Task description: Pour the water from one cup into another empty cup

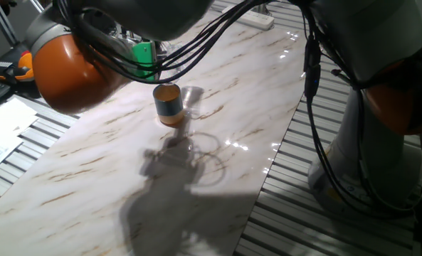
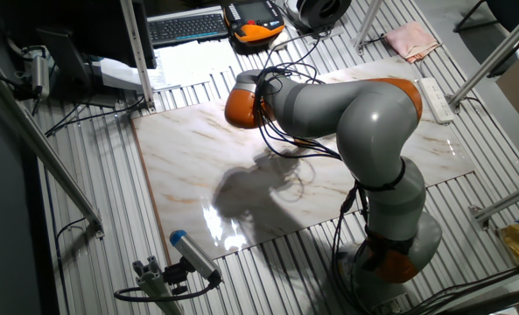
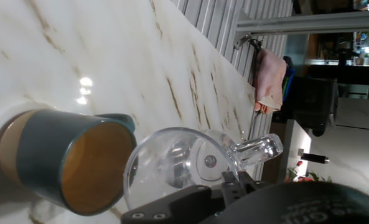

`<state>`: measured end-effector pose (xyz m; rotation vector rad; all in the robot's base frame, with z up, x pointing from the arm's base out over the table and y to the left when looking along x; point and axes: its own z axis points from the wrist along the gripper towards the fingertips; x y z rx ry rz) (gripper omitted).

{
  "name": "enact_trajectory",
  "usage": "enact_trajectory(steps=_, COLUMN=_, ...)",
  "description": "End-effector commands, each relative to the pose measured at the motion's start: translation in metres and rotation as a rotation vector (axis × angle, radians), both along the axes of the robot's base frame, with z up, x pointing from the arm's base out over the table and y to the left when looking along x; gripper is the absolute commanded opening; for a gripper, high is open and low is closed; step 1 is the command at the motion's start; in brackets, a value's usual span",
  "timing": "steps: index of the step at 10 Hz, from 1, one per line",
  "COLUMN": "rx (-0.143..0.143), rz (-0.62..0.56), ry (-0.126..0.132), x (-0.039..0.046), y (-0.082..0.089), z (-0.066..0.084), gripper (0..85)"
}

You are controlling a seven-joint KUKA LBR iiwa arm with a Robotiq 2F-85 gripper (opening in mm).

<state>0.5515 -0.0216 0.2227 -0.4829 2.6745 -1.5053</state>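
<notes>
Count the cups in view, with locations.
2. The blue-grey and orange cup stands on the marble table; the clear glass cup is held up beside it, in the gripper. Nothing rules out others hidden behind the arm.

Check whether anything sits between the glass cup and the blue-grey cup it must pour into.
Nothing visible does. In the hand view the glass cup is held up beside the blue-grey cup, rims close together, with only bare marble table around them.
</notes>
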Motion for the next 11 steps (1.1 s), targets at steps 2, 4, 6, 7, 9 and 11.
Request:
enact_trajectory(steps=2, rx=-0.009, rz=0.001, ry=0.0, x=0.0001, y=-0.0001, z=-0.0002, gripper=0.0)
enact_trajectory(steps=4, rx=0.021, rz=-0.004, ry=0.0, x=0.0002, y=-0.0011, z=-0.0006, gripper=0.0)
enact_trajectory(steps=6, rx=0.018, rz=-0.004, ry=0.0, x=0.0, y=-0.0013, z=-0.0007, gripper=0.0)
enact_trajectory(steps=7, rx=-0.015, rz=0.002, ry=-0.001, x=-0.0001, y=-0.0004, z=-0.0007, gripper=0.0)
enact_trajectory(steps=9, rx=-0.028, rz=0.005, ry=-0.001, x=0.0003, y=-0.0001, z=-0.0009, gripper=0.0)
enact_trajectory(steps=11, rx=0.013, rz=-0.003, ry=0.0, x=0.0004, y=-0.0008, z=-0.0008, gripper=0.0)
